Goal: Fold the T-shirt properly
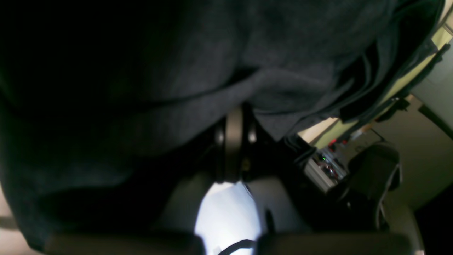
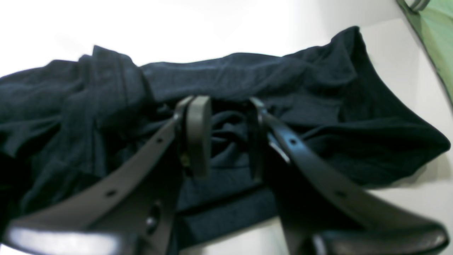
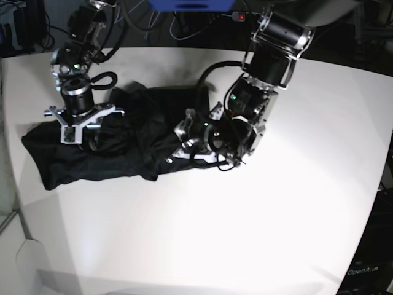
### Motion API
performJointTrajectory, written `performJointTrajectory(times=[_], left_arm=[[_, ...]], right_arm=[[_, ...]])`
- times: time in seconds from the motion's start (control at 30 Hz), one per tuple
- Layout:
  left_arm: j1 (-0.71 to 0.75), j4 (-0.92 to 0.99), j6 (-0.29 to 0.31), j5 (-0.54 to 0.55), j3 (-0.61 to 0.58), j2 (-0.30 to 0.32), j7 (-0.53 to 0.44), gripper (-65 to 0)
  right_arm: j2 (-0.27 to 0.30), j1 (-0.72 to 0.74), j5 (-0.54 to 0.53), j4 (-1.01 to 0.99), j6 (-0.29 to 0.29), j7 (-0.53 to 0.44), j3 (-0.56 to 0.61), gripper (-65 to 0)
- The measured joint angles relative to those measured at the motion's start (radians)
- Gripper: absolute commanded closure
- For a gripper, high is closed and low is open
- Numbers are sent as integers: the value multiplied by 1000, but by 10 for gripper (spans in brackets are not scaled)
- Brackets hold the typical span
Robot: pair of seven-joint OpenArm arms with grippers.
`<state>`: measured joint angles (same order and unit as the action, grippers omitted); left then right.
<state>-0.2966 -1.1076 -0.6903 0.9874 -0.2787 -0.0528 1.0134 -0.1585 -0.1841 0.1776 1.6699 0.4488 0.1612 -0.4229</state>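
Observation:
The black T-shirt (image 3: pixel 123 157) lies crumpled on the left half of the white table (image 3: pixel 245 233). In the base view my left gripper (image 3: pixel 181 146) sits at the shirt's right edge. Its wrist view shows the fingers pressed together, so the left gripper (image 1: pixel 235 109) is shut on the T-shirt (image 1: pixel 141 88), whose fabric drapes across most of that frame. My right gripper (image 3: pixel 77 136) is over the shirt's left part. In the right wrist view, the right gripper (image 2: pixel 226 117) is open, fingers apart and well above the bunched T-shirt (image 2: pixel 318 88), with a fold visible below between them.
Cables and equipment (image 3: pixel 153 24) crowd the table's far edge behind both arms. A green sheet (image 2: pixel 439 42) shows at the upper right of the right wrist view. A dark chair (image 1: pixel 375 166) stands beyond the table in the left wrist view.

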Motion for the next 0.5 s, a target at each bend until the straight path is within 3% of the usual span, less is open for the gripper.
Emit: performJointTrajectory(times=[0.5], left_arm=[[-14, -121, -13, -35, 1, 6, -34, 0]], right_arm=[[0, 3, 0, 0, 0, 0, -2, -189]])
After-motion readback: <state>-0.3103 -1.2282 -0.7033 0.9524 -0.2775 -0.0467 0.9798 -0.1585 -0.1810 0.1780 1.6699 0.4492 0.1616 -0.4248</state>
